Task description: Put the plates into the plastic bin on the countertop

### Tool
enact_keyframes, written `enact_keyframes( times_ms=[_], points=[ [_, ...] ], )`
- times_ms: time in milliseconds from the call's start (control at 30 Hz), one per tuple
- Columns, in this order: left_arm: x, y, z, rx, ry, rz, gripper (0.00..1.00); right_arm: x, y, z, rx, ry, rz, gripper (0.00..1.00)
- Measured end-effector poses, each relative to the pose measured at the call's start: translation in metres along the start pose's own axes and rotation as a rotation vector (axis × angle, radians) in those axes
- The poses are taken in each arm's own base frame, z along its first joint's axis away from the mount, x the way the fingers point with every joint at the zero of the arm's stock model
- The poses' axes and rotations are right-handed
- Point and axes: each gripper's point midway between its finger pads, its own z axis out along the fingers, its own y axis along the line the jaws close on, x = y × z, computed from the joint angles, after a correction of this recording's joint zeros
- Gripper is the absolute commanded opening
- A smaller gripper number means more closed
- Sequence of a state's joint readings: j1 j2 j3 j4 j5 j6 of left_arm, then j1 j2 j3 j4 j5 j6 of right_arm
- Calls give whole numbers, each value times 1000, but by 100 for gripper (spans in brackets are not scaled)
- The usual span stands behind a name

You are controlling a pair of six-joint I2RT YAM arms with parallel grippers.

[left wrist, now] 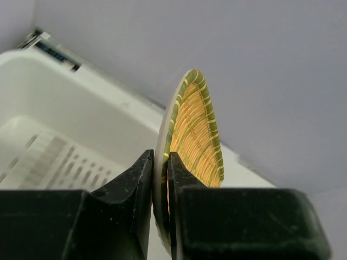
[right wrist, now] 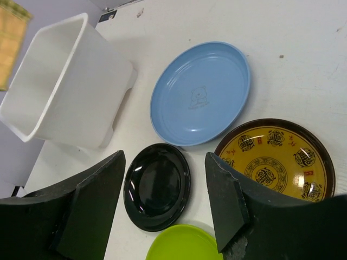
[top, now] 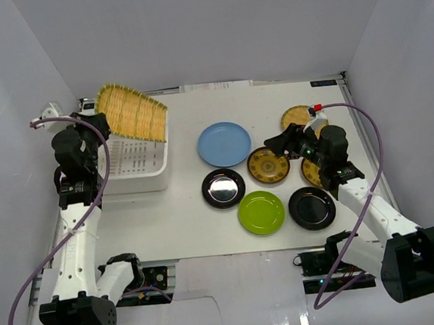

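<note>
My left gripper (left wrist: 158,157) is shut on the rim of a large yellow woven-bamboo plate (left wrist: 198,141). It holds that plate (top: 131,113) tilted on edge over the far end of the white plastic bin (top: 132,187), near the gripper (top: 95,112). On the countertop (top: 185,230) lie a light blue plate (top: 224,143), two black plates (top: 223,188) (top: 311,207), a lime green plate (top: 261,212), a gold-patterned plate (top: 269,165) and a small bamboo plate (top: 296,116). My right gripper (top: 280,142) hangs open above them. The right wrist view shows that gripper (right wrist: 165,157) over the black plate (right wrist: 157,187).
Another yellowish plate (top: 309,171) lies mostly hidden under my right arm. Grey walls close in the countertop on three sides. The bin (right wrist: 65,86) stands at the far left, with perforated holes in its floor. Purple cables loop off both arms.
</note>
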State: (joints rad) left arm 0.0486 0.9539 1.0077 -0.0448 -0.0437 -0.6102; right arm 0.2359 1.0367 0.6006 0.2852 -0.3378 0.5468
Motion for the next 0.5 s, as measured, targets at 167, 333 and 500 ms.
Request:
enact_keyframes(
  times_ms=[167, 333, 500],
  points=[
    [41, 73, -5, -244, 114, 20, 0, 7, -5, 4, 5, 27, 2, 67],
    [49, 116, -1, -386, 139, 0, 0, 12, -12, 7, 26, 42, -4, 65],
    [72, 155, 13, -490, 202, -5, 0, 14, -16, 15, 35, 62, 11, 66]
  ],
)
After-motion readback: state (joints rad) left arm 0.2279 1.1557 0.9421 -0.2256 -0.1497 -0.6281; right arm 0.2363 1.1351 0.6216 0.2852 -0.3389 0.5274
